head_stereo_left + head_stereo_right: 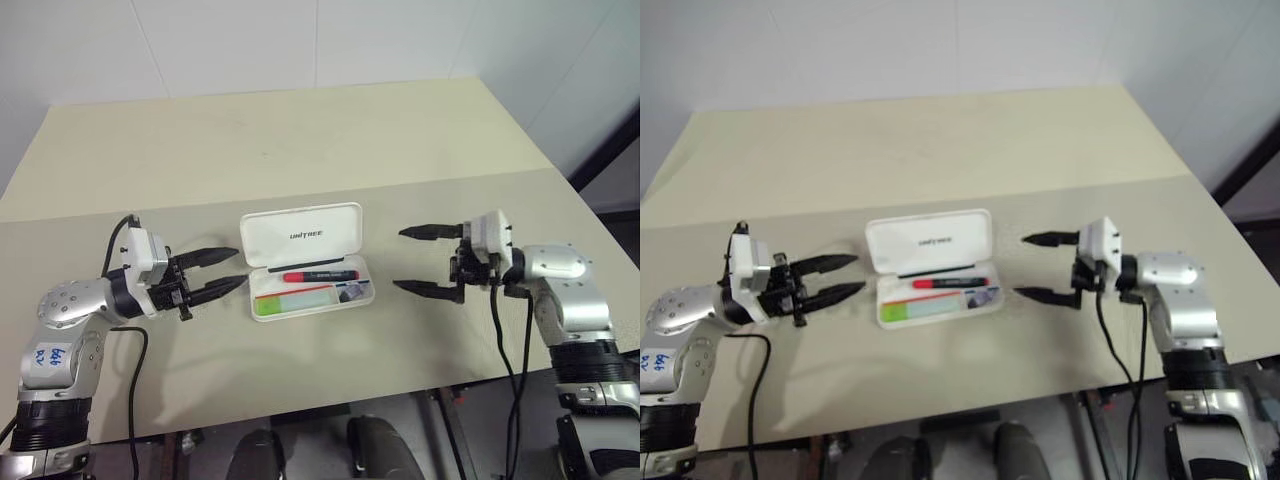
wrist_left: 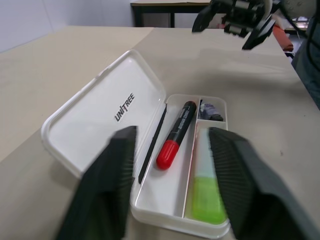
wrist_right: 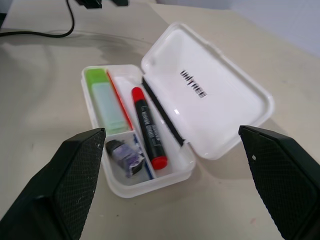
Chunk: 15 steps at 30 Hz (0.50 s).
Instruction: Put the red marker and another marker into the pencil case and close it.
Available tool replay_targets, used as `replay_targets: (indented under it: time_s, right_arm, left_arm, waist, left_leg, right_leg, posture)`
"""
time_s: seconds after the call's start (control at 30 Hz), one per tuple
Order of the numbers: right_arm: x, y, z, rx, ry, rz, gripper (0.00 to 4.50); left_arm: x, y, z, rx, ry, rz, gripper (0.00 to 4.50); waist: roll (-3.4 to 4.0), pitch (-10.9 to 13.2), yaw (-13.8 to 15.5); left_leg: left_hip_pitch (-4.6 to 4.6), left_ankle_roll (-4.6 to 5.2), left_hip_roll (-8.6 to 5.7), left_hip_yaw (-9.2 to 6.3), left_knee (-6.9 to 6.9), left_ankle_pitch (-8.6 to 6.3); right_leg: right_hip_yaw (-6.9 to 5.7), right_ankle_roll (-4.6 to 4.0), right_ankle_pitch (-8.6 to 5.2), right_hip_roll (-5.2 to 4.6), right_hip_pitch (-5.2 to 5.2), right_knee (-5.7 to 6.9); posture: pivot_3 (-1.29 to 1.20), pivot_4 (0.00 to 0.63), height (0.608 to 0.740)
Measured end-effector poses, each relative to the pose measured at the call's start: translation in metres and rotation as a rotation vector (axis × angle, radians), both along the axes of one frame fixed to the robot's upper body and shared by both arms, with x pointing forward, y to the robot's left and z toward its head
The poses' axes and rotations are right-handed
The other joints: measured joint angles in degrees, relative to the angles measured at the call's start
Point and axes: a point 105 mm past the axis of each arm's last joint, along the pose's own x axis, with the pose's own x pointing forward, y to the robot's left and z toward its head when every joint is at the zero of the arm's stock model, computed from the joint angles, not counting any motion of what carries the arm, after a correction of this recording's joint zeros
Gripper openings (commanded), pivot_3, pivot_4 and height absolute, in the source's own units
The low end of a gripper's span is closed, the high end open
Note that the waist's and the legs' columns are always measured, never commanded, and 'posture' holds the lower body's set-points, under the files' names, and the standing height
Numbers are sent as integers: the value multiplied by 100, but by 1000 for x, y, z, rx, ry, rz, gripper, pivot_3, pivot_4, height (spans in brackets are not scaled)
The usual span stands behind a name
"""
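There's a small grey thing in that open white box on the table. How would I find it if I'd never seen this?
Look at the beige table, where the white pencil case lies open between the two grippers. Its tray is split into compartments; the small grey object sits in the short end one, beside the red marker. It is squat and dull; its neighbours are long and bright.

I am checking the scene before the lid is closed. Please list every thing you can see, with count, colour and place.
table: one, beige, under everything.
case: one, white, open, lid tilted back, mid-table between the arms.
red marker: one, black barrel with red cap, in the long compartment next to the hinge.
highlighter: one, pale mint with green end, in the front compartment.
small grey thing: one, in the small end compartment.
left gripper: one, black fingers apart, empty, left of the case.
right gripper: one, black fingers wide apart, empty, right of the case.
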Motion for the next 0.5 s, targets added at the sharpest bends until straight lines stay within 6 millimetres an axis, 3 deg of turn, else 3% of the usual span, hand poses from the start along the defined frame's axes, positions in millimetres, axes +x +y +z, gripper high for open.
replay_targets:
  time_s: [0.1, 0.5]
  right_arm:
    - [0, -1, -1, 1, 9, -5, 4500]
    - [2, -2, 0, -7, 2, -24, 4500]
  left_arm:
    - [3, 4, -2, -17, 3, 26, 44]
    - [30, 32, 15, -277, -60, 379, 13]
  waist:
    - [0, 0, 1]
    - [-2, 1, 6]
  left_leg:
    - [0, 0, -1, 1, 0, 0]
    - [0, 1, -2, 0, 4, 0]
  right_leg:
    - [1, 0, 0, -2, 0, 0]
    - [1, 3, 1, -4, 2, 2]
  posture:
    - [0, 150, 740]
    - [0, 150, 740]
